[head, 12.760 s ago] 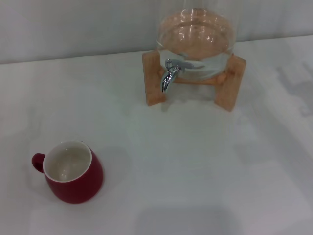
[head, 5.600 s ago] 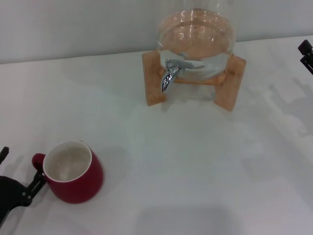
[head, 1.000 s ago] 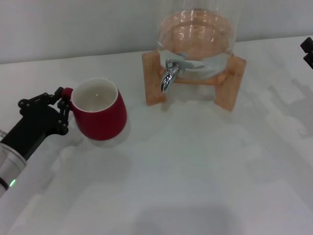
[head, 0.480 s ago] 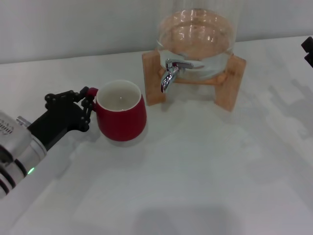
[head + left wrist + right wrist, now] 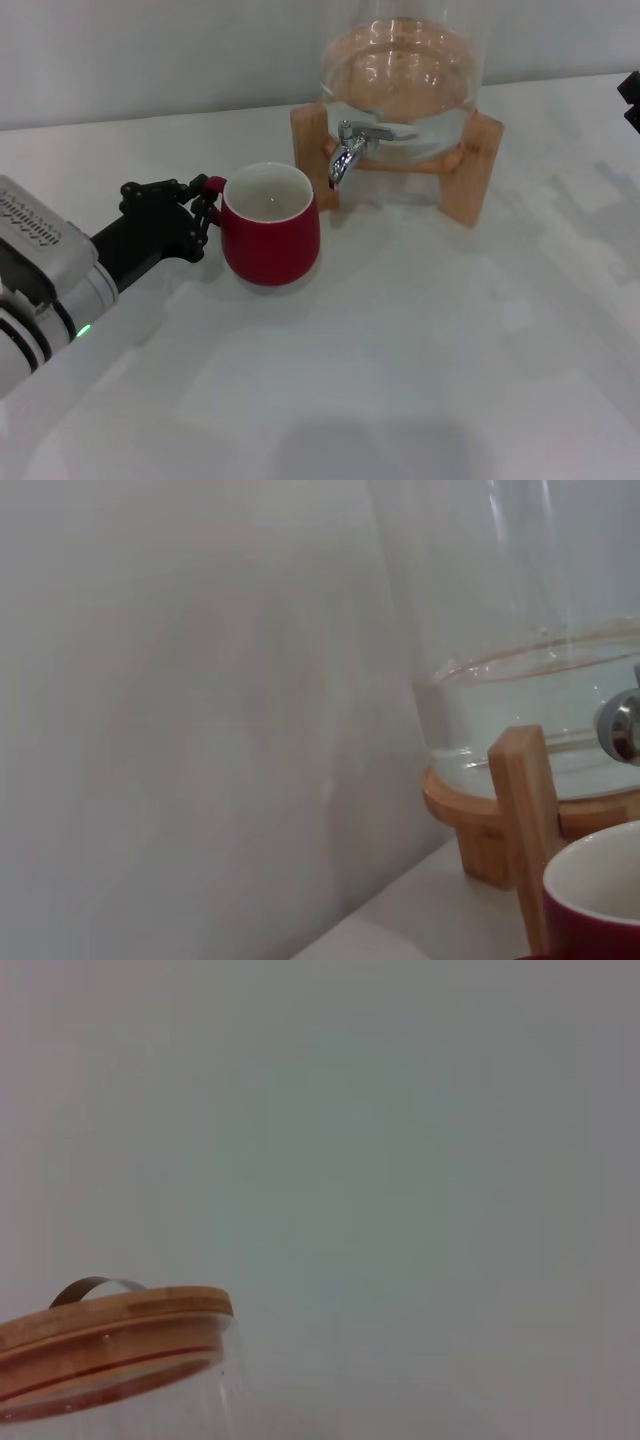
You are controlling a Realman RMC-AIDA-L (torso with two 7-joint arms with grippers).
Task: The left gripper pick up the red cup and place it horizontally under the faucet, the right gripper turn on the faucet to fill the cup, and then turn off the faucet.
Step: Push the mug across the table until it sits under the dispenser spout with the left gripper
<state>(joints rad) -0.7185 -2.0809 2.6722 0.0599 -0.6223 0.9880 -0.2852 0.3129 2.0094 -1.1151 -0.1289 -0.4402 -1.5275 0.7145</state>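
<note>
Left pincer [image 5: 205, 212] grasping the cup [image 5: 270, 238] by its handle, at the faucet's [image 5: 350, 152] 8 o'clock.

The cup stands upright, mouth up, cream inside showing, its rim just short of the spout and beside the wooden stand [image 5: 312, 160]; whether its base touches the desk [image 5: 420, 340] cannot be told. The left pincer reaches in from 9 o'clock, black fingers [image 5: 200, 205] clenched on the red loop (grey wrist and green light trailing toward 8 o'clock). The faucet juts from the glass jar [image 5: 400, 75], spout curving down. The right pincer [image 5: 630, 100] shows only as a black sliver at the 3 o'clock edge, well apart from the faucet; its state cannot be told. The left wrist view catches the cup's rim [image 5: 600, 880] next to a stand leg [image 5: 525, 820].
</note>
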